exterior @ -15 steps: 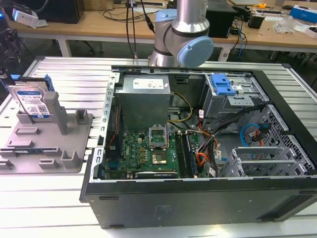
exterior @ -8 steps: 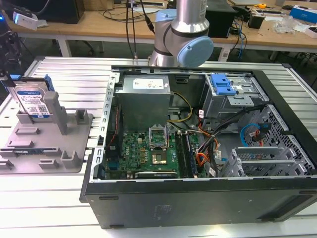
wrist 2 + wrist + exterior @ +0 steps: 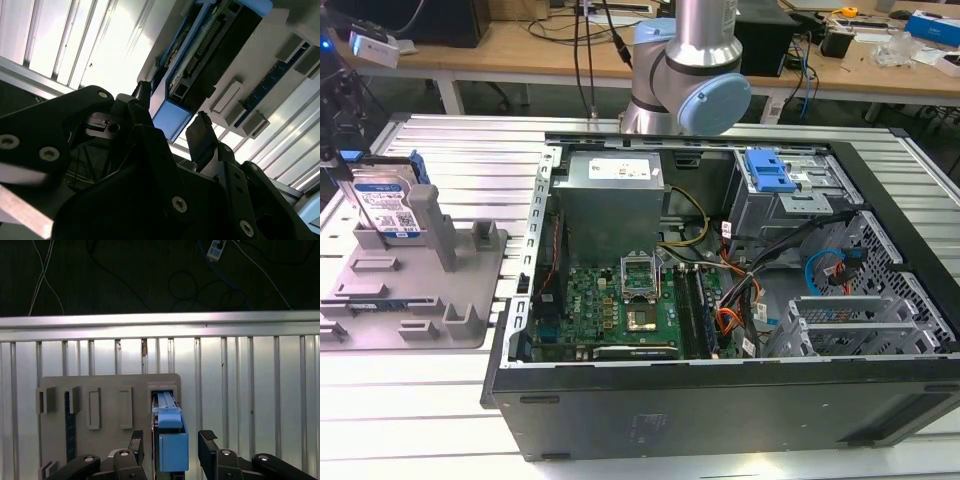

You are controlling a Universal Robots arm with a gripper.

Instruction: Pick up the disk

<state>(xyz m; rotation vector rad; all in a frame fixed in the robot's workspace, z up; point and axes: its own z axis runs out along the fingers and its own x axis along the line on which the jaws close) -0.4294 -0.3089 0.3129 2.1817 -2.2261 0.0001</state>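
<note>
Exterior view: the disk is seen standing on edge in a slot of the grey holder, at the exterior view's left, well apart from the open computer case. Both are carried by the slatted metal worktop. The upright pose is judged deliberate: both broad faces are left free above the slot and can be reached from above.

First wrist view: the claw is seen open, one finger on each side of the disk's upper edge (the blue rail end lies between them). A gap is visible on each side; no contact is noted and nothing is held. In the second wrist view the same straddle is shown, the fingers being set beside the blue end; whether the nearer pad touches cannot be told there.

Judgement: the claw is held centred over the disk so that both faces are met evenly and the holder's posts are avoided. The grasp is not yet made.
</note>
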